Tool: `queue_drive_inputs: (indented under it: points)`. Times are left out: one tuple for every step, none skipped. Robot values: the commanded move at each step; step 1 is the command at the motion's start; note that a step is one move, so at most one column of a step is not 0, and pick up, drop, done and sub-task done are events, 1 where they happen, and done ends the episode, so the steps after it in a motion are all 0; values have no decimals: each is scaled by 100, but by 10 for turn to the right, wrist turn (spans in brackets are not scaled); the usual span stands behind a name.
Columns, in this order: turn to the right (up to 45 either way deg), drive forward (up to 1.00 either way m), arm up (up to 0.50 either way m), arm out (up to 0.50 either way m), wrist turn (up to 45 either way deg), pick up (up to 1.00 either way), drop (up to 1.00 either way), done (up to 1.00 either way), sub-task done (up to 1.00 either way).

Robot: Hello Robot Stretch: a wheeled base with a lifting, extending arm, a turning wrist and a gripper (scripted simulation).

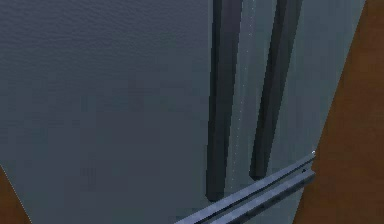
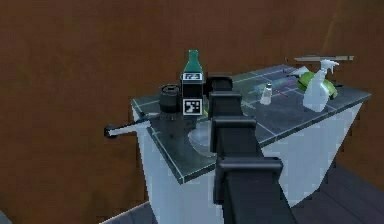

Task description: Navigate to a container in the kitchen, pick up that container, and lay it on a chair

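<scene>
Fridge (image 1: 110,100) dead ahead, right up close: a grey door face across my forward view. Two dark upright handles (image 1: 225,90) stand right of middle, and a slanted bar handle (image 1: 262,188) runs low down. A brown wood panel (image 1: 362,110) climbs the forward view's right edge, with another brown sliver at the bottom left corner. Very little room ahead.

Now the side. My arm (image 2: 245,180) runs up from the bottom edge and out over the worktop (image 2: 285,118), a dark slab on white sides. The white markers (image 2: 192,103) sit at the arm's far end. Left of them is my hand (image 2: 115,129), thin fingers poking out past the worktop's left edge with brown wall behind. Grasping or released? I cannot tell, with things standing so close behind it.

Just beyond the markers stands a green bottle (image 2: 193,62), upright, near the far edge. Is it the container? I cannot tell. Further along to the right there's a small shaker (image 2: 267,93), well apart from the bottle. Then a spray bottle (image 2: 318,90) near the worktop's right end, something green just beside it. Dark open floor (image 2: 350,185) lies past the worktop's white side at the lower right.
</scene>
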Motion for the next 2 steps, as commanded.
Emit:
queue_drive_inputs:
  points:
    - [0,0,0,0,450,0,0,0,0]
    - [0,0,0,0,270,0,0,0,0]
